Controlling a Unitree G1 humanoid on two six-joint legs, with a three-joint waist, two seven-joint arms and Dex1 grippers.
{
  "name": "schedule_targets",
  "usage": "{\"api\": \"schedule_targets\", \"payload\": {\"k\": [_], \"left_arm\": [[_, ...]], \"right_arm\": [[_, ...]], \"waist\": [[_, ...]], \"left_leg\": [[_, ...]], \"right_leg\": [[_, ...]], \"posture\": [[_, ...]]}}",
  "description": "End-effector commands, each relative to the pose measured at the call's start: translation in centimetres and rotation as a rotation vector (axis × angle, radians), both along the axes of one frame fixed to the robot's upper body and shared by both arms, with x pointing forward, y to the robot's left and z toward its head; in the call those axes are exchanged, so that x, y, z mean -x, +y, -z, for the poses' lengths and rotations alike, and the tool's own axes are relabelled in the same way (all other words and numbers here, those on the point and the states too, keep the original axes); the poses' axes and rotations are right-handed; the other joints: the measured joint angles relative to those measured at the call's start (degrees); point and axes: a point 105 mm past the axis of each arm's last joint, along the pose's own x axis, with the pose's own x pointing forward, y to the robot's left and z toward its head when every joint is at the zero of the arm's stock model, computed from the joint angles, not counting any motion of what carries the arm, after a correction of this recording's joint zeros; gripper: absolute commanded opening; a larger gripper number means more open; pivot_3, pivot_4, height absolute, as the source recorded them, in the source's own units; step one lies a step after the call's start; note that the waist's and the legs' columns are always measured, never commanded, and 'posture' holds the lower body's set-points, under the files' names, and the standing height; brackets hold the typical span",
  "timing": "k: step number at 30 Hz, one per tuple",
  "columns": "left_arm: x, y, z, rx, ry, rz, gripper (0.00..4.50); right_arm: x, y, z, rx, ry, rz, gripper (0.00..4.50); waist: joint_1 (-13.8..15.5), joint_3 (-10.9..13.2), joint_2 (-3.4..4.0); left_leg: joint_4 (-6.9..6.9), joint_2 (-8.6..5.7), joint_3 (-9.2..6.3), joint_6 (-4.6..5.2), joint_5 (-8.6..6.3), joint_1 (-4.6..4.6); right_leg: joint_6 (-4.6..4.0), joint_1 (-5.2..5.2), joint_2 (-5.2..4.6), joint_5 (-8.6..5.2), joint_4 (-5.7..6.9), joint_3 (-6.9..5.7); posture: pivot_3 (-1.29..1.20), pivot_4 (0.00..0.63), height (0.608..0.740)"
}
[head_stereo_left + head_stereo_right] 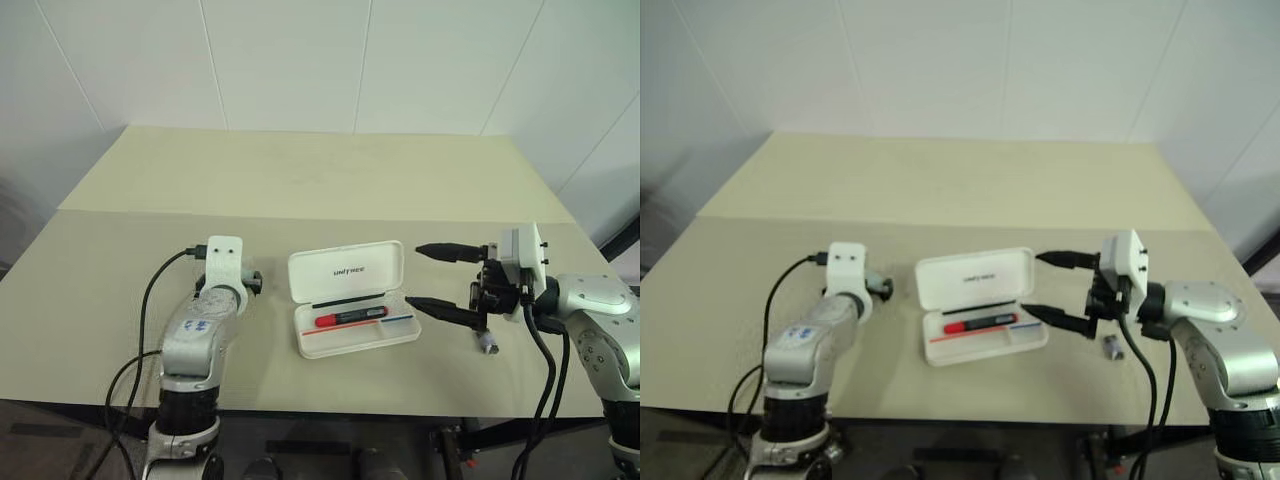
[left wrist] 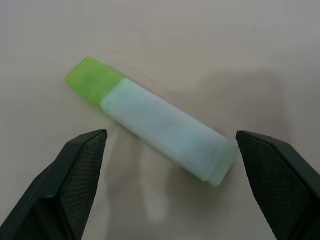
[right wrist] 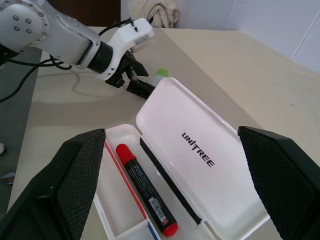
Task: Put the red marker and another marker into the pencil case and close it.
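Observation:
The pencil case (image 1: 347, 267) lies open in the middle of the table, its lid with dark lettering tipped back. In its tray rests the red marker (image 1: 350, 317), red and black. Left of the case, a pale mint-green marker (image 2: 165, 131) with a bright green end lies flat on the table. My left gripper (image 2: 171, 133) is open just above it, one finger on each side, not touching. My right gripper (image 1: 428, 279) is open at the case's right end, pointing left, with nothing between its fingers (image 3: 75, 170).
A small grey-purple stub (image 1: 488, 343) lies on the table under my right wrist. The table's far half (image 1: 320, 170) is bare up to the white wall. A black cable (image 1: 150, 300) trails along my left arm.

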Motion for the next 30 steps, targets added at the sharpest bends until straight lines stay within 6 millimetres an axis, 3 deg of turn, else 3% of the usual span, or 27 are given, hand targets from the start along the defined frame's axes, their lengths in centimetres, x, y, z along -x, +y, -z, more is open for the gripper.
{"api": "schedule_targets", "payload": {"k": [1, 8, 16, 23, 26, 30], "left_arm": [[0.0, 0.3, 0.0, -0.019, 0.033, -0.059, 4.36], [-0.8, 0.3, 0.1, -0.002, 0.048, -0.11, 4.36], [-1.1, 1.4, -0.2, 0.035, 0.003, -0.17, 4.36], [-0.4, 2.2, 0.2, 0.076, 0.001, -0.228, 4.36], [-0.2, 2.4, 0.4, 0.08, 0.007, -0.238, 3.77], [0.1, 2.5, 0.7, 0.078, 0.023, -0.244, 2.51]], "right_arm": [[0.2, 0.3, -0.9, -0.007, -0.041, -0.021, 4.5], [-0.1, 0.3, -1.0, -0.006, -0.048, -0.025, 4.5], [-0.1, 0.2, -0.9, -0.007, -0.05, -0.022, 4.5], [-0.2, 0.0, -0.7, -0.006, -0.049, -0.02, 4.5], [-0.2, 0.0, -0.6, -0.006, -0.047, -0.019, 4.5], [-0.2, 0.0, -0.5, -0.007, -0.047, -0.018, 4.5]], "waist": [[-0.1, 0.0, 0.0], [0.1, 0.0, 0.0], [-0.3, 0.0, 0.0], [-0.4, 0.0, 0.0], [-0.6, 0.0, 0.0], [-1.1, 0.0, 0.0]], "left_leg": [[-0.03, 0.0, 0.0, 0.0, 0.0, 0.0], [-0.01, 0.0, -0.01, -0.01, -0.01, 0.01], [0.05, -0.01, 0.02, 0.03, 0.05, 0.02], [-0.04, 0.0, 0.02, 0.02, 0.04, 0.01], [-0.04, 0.0, 0.02, 0.01, 0.03, 0.0], [-0.08, 0.0, 0.02, 0.01, 0.02, -0.01]], "right_leg": [[0.02, 0.0, 0.0, 0.01, -0.01, 0.0], [0.11, 0.02, 0.0, 0.06, -0.04, -0.01], [-0.34, 0.1, 0.0, -0.06, -0.19, 0.02], [0.22, 0.1, 0.0, 0.22, -0.26, 0.01], [0.22, 0.1, 0.0, 0.22, -0.31, 0.01], [0.23, 0.1, 0.0, 0.22, -0.35, 0.01]], "posture": [[0.0, 0.15, 0.74], [0.0, 0.15, 0.74], [0.0, 0.15, 0.74], [0.0, 0.15, 0.74], [0.0, 0.15, 0.74], [0.0, 0.15, 0.74]]}}
